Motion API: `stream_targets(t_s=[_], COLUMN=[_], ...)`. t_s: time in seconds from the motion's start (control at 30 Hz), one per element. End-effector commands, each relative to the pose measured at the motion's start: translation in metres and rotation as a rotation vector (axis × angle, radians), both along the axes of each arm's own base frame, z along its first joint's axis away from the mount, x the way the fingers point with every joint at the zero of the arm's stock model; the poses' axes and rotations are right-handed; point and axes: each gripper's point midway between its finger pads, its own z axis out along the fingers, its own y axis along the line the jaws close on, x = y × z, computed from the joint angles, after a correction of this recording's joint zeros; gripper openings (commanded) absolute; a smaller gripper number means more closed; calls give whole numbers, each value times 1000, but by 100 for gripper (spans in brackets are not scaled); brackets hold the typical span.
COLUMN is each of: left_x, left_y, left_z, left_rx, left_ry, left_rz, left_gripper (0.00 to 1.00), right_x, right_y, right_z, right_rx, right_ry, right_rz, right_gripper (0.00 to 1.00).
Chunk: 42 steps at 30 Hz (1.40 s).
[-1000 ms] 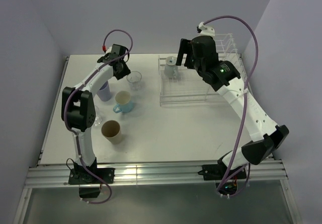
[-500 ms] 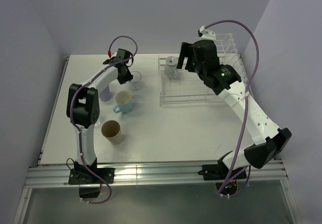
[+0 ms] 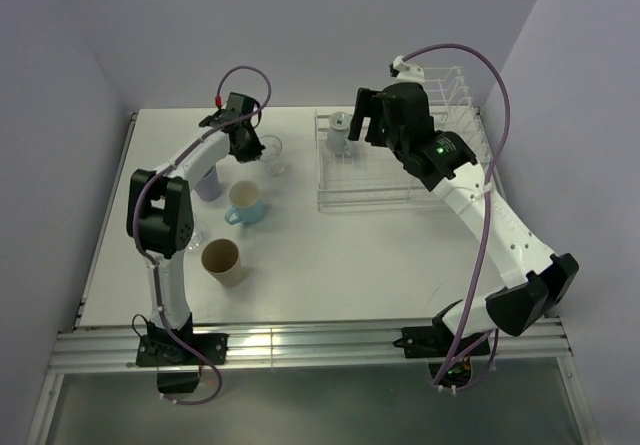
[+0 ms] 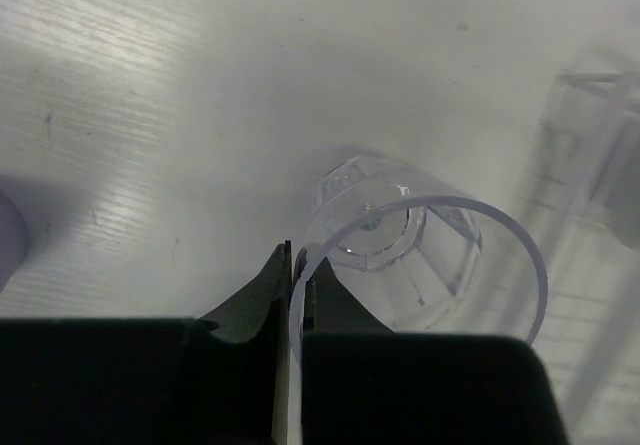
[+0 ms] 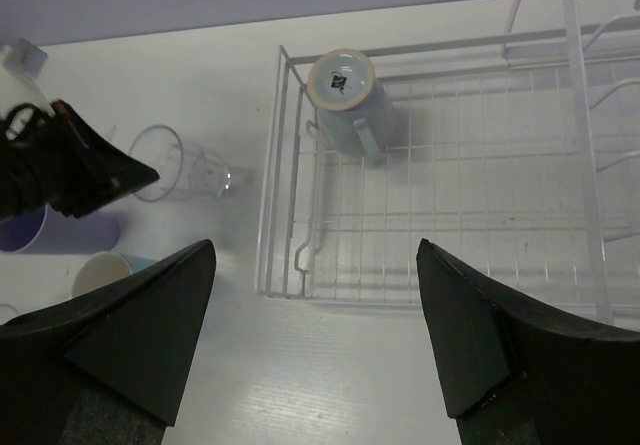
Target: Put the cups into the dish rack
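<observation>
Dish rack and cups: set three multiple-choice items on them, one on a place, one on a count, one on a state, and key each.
1. Where is the upturned light blue mug?
A) held in the air
B) in the dish rack
C) outside the rack, on its side

2. How many cups are in the dish rack?
A) one
B) two
C) three

3. What is the left end effector doing?
A) hanging open
B) shut on nothing
C) shut on the clear glass

Key:
1 B, it sits bottom-up inside the wires.
2 A, only that mug is inside.
3 C, the left wrist view shows it pinching the rim.
</observation>
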Motion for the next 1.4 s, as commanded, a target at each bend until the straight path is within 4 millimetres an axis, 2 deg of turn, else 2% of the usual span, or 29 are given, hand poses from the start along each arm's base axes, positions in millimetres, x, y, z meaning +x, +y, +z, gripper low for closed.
stream_targets(t_s=[0.0,0.03,0.07,0.1,0.13,0.17,0.2,0.23,0.27,0.3,0.33,0.37,0.43,0.53,0.63,0.73,0.8,0.87,0.93,1.13,1.37], left_x=[12,4,-6,-12,-23,-40,-54,-59,-70,-87,-96,-106,-125,-146,-170,-191,-203,-212,-223,-229,-231], left_y=[-22,-27,-37,-42,-46,-52,-53,-54,-58,-64,-69,-71,-75,-83,-93,-100,-102,-107,-115,-128,-131], left_z=[134,157,170,169,189,201,180,215,217,206,222,214,228,243,262,282,292,294,299,304,314], left_rx=[-223,-284,-387,-454,-554,-681,-756,-862,-922,-982,-1033,-1068,-1118,-1119,-1140,-1158,-1173,-1189,-1217,-1234,-1244], left_ry=[-289,-326,-326,-329,-355,-348,-297,-406,-402,-349,-382,-359,-367,-402,-427,-462,-482,-477,-469,-468,-488], left_rz=[-120,-146,-223,-262,-285,-376,-386,-430,-470,-525,-567,-578,-627,-692,-762,-823,-849,-873,-904,-924,-941], left_gripper=[0,0,0,0,0,0,0,0,0,0,0,0,0,0,0,0,0,0,0,0,0], right_x=[-6,-9,-12,-14,-20,-24,-26,-33,-39,-40,-48,-56,-68,-86,-105,-115,-116,-120,-126,-136,-149], right_y=[8,12,13,15,18,19,21,19,24,27,26,34,40,52,67,74,75,77,82,89,93], right_z=[21,22,26,25,31,35,33,41,45,45,54,50,66,76,81,80,78,76,83,103,105], right_rx=[66,79,89,97,115,128,140,158,182,196,217,234,276,333,392,432,441,455,478,527,573], right_ry=[-72,-73,-85,-92,-108,-123,-134,-160,-171,-186,-214,-210,-270,-313,-328,-329,-331,-324,-347,-382,-390], right_rz=[47,76,92,109,140,159,174,191,236,257,280,344,412,524,646,702,710,735,778,854,917], right_gripper=[89,89,89,89,90,90,90,91,91,91,91,91,91,92,92,92,92,92,93,93,93])
